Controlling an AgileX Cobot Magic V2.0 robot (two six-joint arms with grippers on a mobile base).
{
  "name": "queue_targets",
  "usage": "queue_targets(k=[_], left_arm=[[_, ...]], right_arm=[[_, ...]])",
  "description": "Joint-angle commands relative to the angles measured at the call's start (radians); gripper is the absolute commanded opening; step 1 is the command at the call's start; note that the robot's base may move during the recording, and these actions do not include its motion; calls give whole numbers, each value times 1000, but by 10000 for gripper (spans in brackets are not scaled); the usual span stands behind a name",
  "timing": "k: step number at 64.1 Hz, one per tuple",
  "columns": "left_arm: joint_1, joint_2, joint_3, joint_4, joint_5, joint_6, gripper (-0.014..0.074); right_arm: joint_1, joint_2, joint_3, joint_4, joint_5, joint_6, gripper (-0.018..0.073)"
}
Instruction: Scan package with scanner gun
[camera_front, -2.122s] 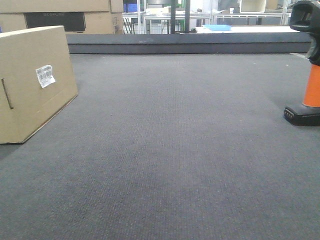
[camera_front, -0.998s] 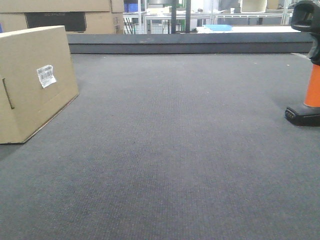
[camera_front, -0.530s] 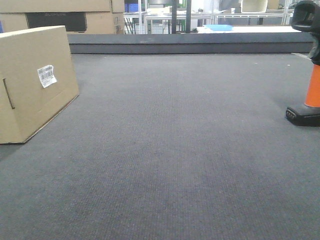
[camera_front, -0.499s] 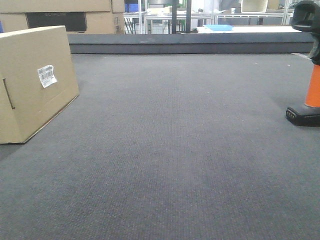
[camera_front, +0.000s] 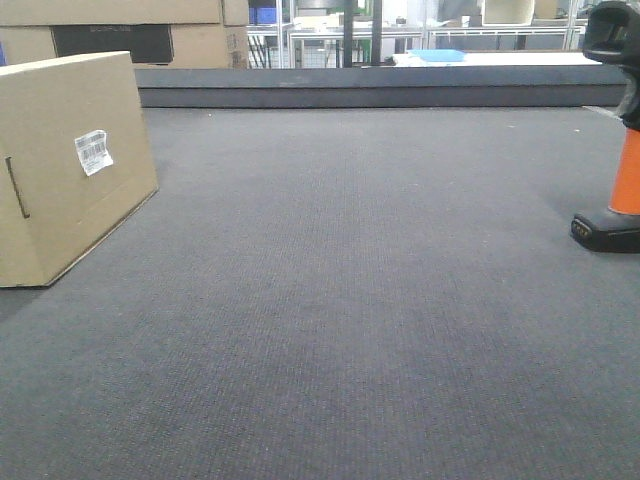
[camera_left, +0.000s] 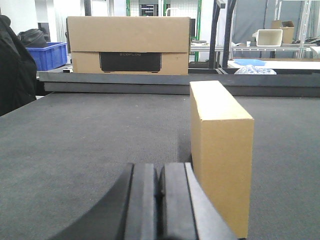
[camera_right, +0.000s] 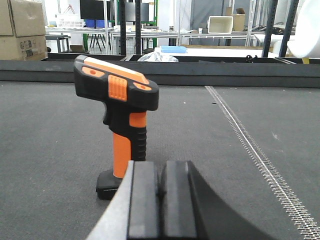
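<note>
On the dark grey counter (camera_front: 350, 300), the package (camera_front: 70, 160) stands at the far left of the front view, resting on one long edge face with its broad side turned toward the middle of the counter. A small white barcode label (camera_front: 93, 151) sits on that broad side, and a narrow dark slot marks its near edge. All visible faces of the package are closed, so its contents cannot be told. Behind the counter's raised back edge stand larger stacked cartons (camera_left: 129, 45) with a dark panel; these are also closed. A blue bin (camera_left: 49, 54) stands at the left of the cartons, and its contents are not visible.

The scanner gun (camera_right: 118, 125) stands upright on its flat black base at the far right of the front view, well apart from the package. Its black head points to the left in the right wrist view, and the orange handle rises from the base.

The left gripper (camera_left: 159, 200) has both pads pressed together with nothing between them. It sits low over the counter, just beside the package's near narrow end; contact cannot be told.

The right gripper (camera_right: 161, 205) also has its pads pressed together and holds nothing. It sits near the base of the scanner gun, just to its right; contact cannot be told.
</note>
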Motion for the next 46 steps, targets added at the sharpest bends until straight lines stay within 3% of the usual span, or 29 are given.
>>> queue_targets(k=[1,46], left_arm=[[-6,-4,-2,-7,-17,0,-111],[-6,-4,-2,-7,-17,0,-111]], right_arm=[[0,-4,0,-8,-15,1,-154],[0,-4,0,-8,-15,1,-154]])
